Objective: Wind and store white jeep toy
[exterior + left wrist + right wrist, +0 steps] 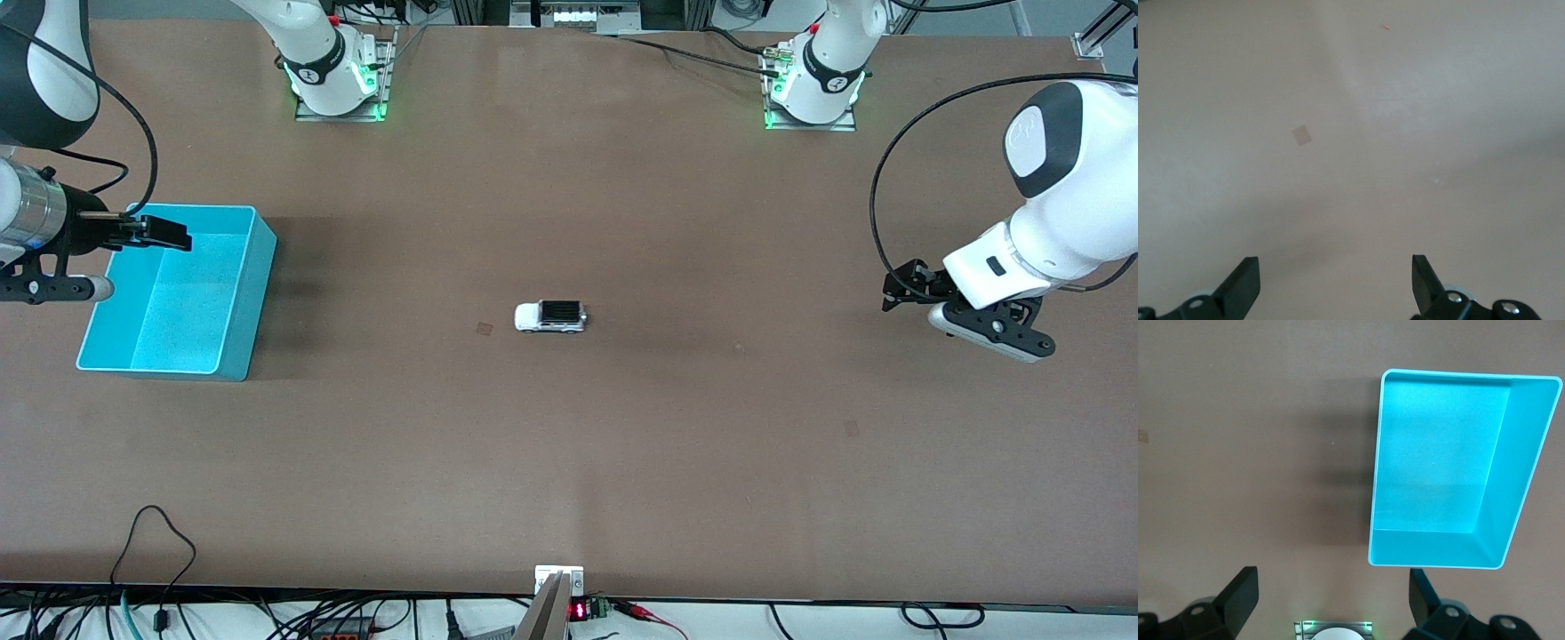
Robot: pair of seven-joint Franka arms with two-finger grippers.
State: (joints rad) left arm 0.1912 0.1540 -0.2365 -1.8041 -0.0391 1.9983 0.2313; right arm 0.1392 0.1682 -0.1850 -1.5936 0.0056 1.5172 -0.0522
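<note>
Brown desk (622,444) spreads bare around the white jeep toy (550,316), nothing crowding it. Toward the right arm's end sits a teal bin (253,293), its floor showing and nothing in it. The jeep stands on its wheels mid-desk, well apart from the bin: white body, black ribbed roof, dark windows. The right end effector (1331,590) hangs above the bin's edge, fingers spread wide, holding nothing. The left end effector (1336,280) hovers over bare desk at its own end, equally wide and empty.
</note>
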